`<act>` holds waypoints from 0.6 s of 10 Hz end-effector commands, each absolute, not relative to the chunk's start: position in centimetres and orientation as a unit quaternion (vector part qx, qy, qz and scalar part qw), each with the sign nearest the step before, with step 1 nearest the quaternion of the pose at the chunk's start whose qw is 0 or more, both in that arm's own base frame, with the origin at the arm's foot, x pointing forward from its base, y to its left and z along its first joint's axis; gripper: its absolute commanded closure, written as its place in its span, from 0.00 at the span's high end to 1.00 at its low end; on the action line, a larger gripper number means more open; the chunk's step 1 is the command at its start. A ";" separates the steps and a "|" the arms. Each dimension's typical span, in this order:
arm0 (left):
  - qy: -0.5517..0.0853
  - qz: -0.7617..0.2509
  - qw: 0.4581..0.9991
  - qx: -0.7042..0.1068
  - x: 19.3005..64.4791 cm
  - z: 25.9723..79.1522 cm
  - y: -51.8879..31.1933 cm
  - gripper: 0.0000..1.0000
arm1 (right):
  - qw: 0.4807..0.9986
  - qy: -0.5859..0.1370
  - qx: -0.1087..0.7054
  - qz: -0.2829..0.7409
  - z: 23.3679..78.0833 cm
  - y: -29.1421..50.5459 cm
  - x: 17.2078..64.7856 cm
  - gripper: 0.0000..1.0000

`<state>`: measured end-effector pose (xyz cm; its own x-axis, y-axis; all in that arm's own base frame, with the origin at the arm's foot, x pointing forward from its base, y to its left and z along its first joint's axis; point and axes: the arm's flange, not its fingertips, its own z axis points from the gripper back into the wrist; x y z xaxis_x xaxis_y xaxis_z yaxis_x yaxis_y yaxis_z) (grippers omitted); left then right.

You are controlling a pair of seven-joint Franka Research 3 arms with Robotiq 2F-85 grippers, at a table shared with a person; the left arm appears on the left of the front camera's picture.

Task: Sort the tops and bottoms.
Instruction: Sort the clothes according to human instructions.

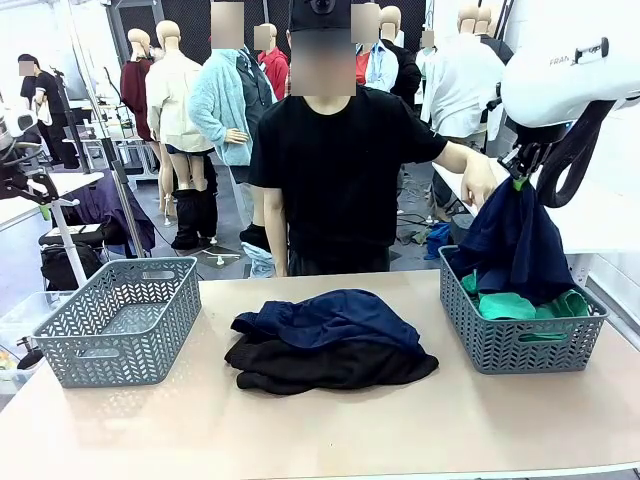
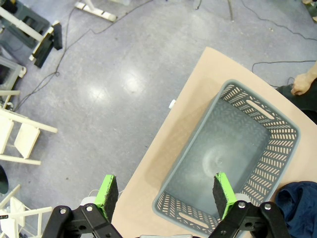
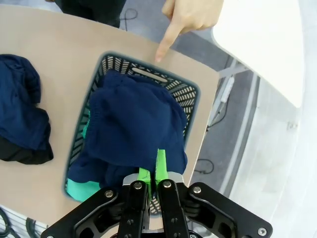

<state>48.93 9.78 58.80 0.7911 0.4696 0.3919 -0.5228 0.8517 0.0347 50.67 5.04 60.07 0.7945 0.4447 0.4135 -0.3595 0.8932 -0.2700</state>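
Observation:
My right gripper (image 1: 520, 178) is shut on the dark navy blue shirt (image 1: 512, 245), which hangs from it over the right grey basket (image 1: 520, 340). The same shirt (image 3: 136, 131) drapes below the shut right gripper (image 3: 152, 174) and covers most of that basket (image 3: 190, 94). A bright green shirt (image 1: 520, 305) lies in the basket under it. In the middle of the table lie a navy garment (image 1: 330, 318) and a black garment (image 1: 330, 365), piled together. High above the left basket (image 2: 233, 153), my left gripper (image 2: 166, 191) stands open and holds nothing.
A person in a black T-shirt stands at the far side; one hand (image 1: 478, 180) reaches toward the hanging shirt, with a finger (image 3: 166, 42) pointing at the right basket's rim. The left grey basket (image 1: 120, 320) holds nothing. Bare table (image 1: 300, 430) lies in front.

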 end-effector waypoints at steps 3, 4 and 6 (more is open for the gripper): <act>-0.187 0.271 0.941 0.079 48.7 58.9 9.7 1.00 | 0.957 -0.198 -0.081 0.197 56.8 3.8 52.4 0.00; -0.187 0.271 0.941 0.079 48.7 58.9 9.7 1.00 | 0.960 -0.183 -0.063 0.202 54.9 3.0 52.7 0.00; -0.187 0.271 0.941 0.079 48.7 58.9 9.7 1.00 | 0.964 -0.159 -0.021 0.214 50.9 2.9 53.6 0.00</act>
<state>48.93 9.78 58.80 0.7910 0.4697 0.3920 -0.5229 0.8517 0.0347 53.21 2.94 51.91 0.8674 0.4030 0.2920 -0.3715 0.9147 -0.1590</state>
